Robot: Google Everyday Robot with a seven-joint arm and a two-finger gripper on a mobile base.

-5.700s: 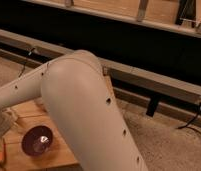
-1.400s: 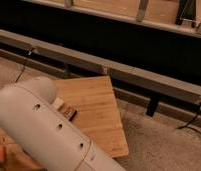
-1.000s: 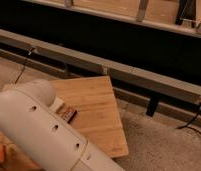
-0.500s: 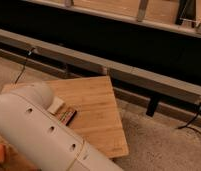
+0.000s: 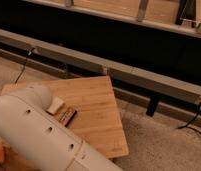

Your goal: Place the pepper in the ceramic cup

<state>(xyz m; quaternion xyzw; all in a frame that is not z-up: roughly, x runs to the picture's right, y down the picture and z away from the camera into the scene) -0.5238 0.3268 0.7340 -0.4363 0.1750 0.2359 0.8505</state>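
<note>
Bamboo-coloured wooden table (image 5: 96, 102) across the lower middle, square-cornered, bare along its right half. Nearest of all, covering the table's near-left part: a fat white robot arm (image 5: 39, 137), rounded at the top, dotted with small holes. No sight of the gripper, which is out of view beyond that arm, so no telling whether apart, together or clamped on anything. No sight either of the pepper or the ceramic cup: that side of the table lies hidden. Just beside the arm, on the table: a small dark block with orange stripes (image 5: 67, 116), touching a pale cream piece (image 5: 55, 105). Right of the table, speckled grey floor (image 5: 164, 145). Behind the table, a long grey rail (image 5: 144, 80), black cable (image 5: 191, 122) trailing at its right end. Farther back, dark wall, then light wood shelving (image 5: 114, 7).
</note>
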